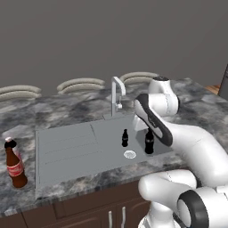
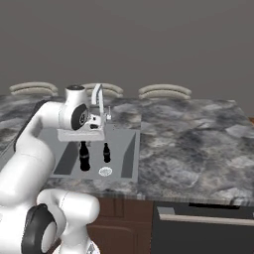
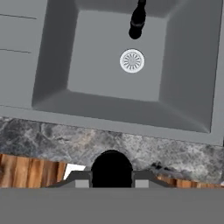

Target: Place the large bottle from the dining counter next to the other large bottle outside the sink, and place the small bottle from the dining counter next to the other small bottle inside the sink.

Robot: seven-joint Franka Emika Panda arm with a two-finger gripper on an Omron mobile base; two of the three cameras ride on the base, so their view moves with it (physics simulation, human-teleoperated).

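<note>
Between fingers: small bottle (image 1: 149, 142), gripped, upright over sink (image 1: 67, 151).
Fingers (image 3: 82, 181): narrow, clamped on bottle.
Beside: second small bottle (image 1: 125, 138), apart.
Room: drain (image 1: 129, 154) between bottles.

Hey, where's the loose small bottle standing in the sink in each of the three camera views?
Left base view: the loose small bottle stands mid-picture in the sink, left of the gripped small bottle.
Right base view: the loose small bottle is left of centre, right of the gripped one.
Hand view: the loose small bottle is at the top edge, seen from above.
Shared landmark: the round drain, close beside it in every view.
</note>
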